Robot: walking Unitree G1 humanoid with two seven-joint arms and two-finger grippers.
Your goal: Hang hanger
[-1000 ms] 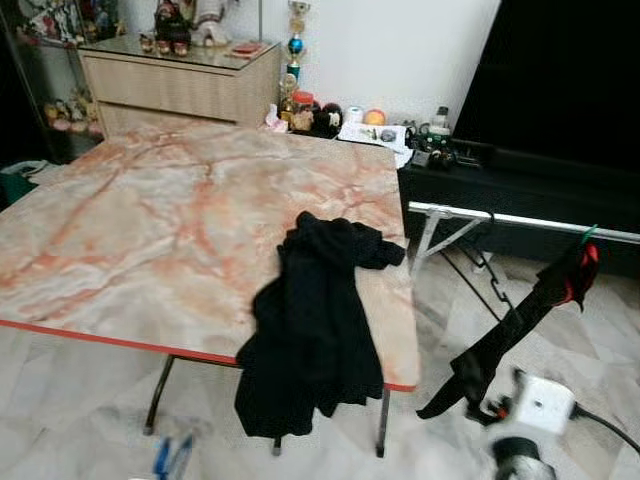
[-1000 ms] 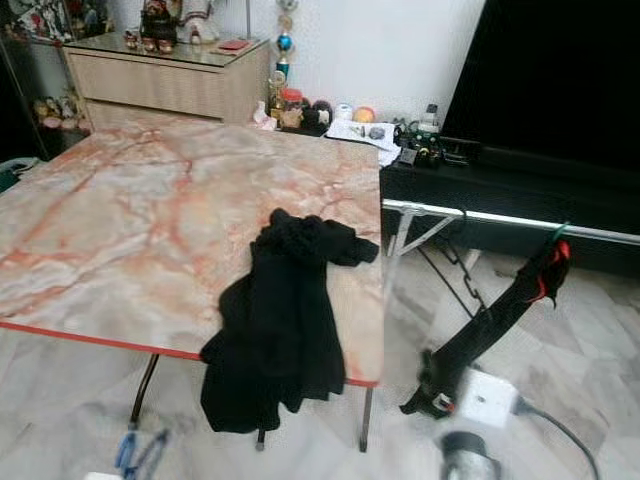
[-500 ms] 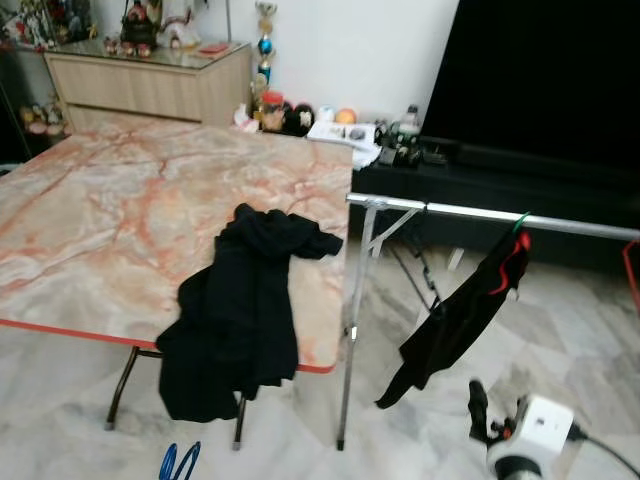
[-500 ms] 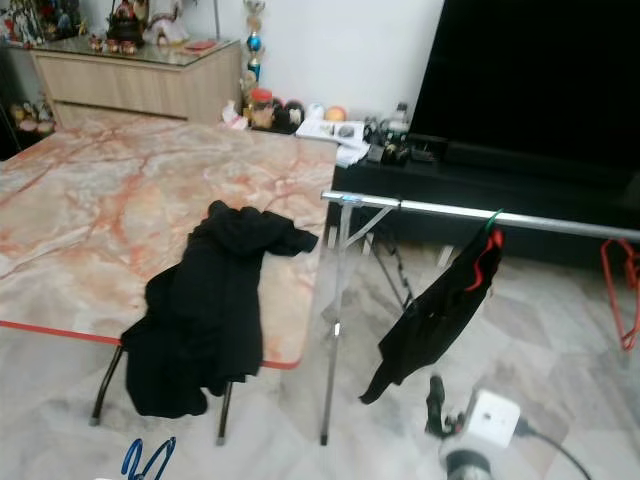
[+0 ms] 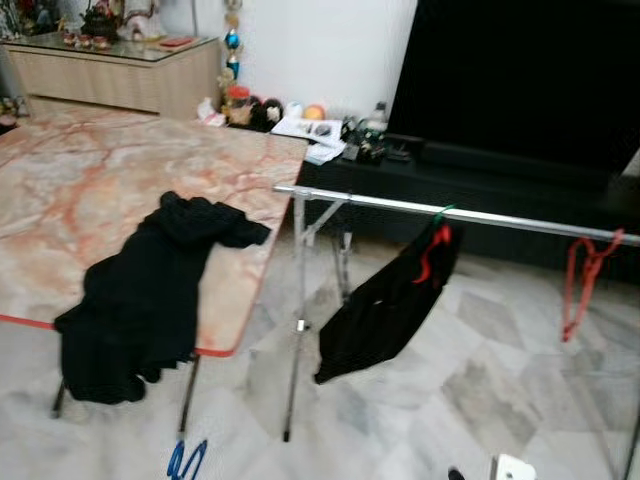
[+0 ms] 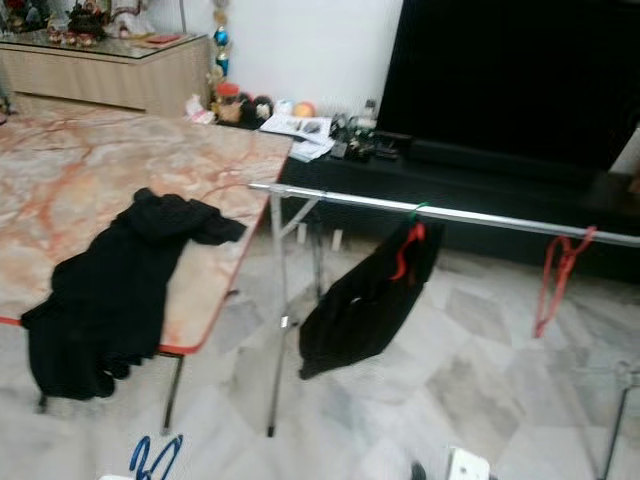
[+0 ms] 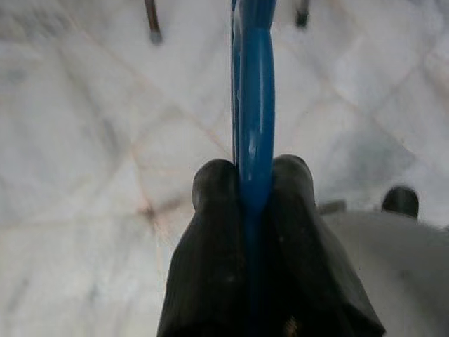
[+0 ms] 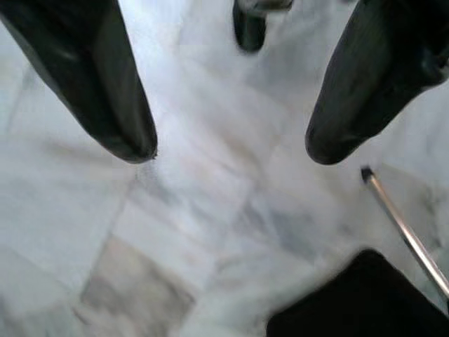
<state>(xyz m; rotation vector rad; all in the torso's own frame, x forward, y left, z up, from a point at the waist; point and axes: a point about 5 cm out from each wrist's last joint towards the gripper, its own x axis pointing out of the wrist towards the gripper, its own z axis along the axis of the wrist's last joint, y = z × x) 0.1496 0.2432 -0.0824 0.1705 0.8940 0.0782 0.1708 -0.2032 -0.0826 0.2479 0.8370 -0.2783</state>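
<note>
Black garment [image 5: 385,305] and red hanger [image 5: 583,280] occupy rail [image 5: 520,220].

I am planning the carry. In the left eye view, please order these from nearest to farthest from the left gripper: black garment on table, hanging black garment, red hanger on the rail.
Left gripper holds the blue hanger, low left.
1. Black garment on table, left.
2. Hanging black garment, middle.
3. Red hanger, far right on the rail.

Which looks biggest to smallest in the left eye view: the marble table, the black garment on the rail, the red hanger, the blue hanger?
1. Marble table
2. Black garment hanging on the rail
3. Red hanger
4. Blue hanger, cut off at the frame edge and nearer the camera, so its place is unsure.
</note>
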